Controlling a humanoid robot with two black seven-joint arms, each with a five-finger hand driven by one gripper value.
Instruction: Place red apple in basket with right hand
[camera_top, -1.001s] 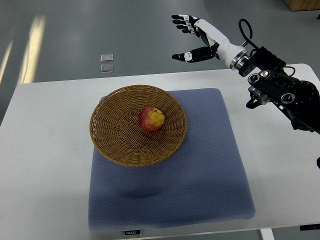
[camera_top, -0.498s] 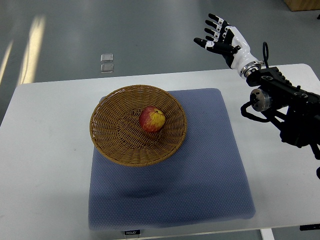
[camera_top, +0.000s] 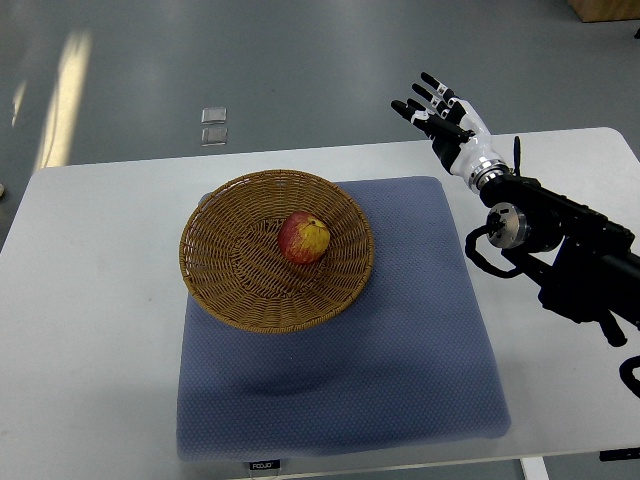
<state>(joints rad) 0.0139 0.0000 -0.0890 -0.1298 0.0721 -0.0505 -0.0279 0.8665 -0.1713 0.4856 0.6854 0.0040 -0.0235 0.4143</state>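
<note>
So the job looked pretty much done at this point. The red apple (camera_top: 303, 237) was already sitting in the middle of the wicker basket (camera_top: 215, 275), well off to the left of the right hand (camera_top: 445, 120) and lower in the shot. That hand was up past the far edge of the table (camera_top: 100, 330), fingers (camera_top: 428, 84) spread apart and holding nothing, well clear of the basket. The basket itself sat on a blue pad (camera_top: 400, 340), which ran down and left from the hand. Nothing of the left arm showed. I'd say all that was left was parking the arm somewhere out of the way.
</note>
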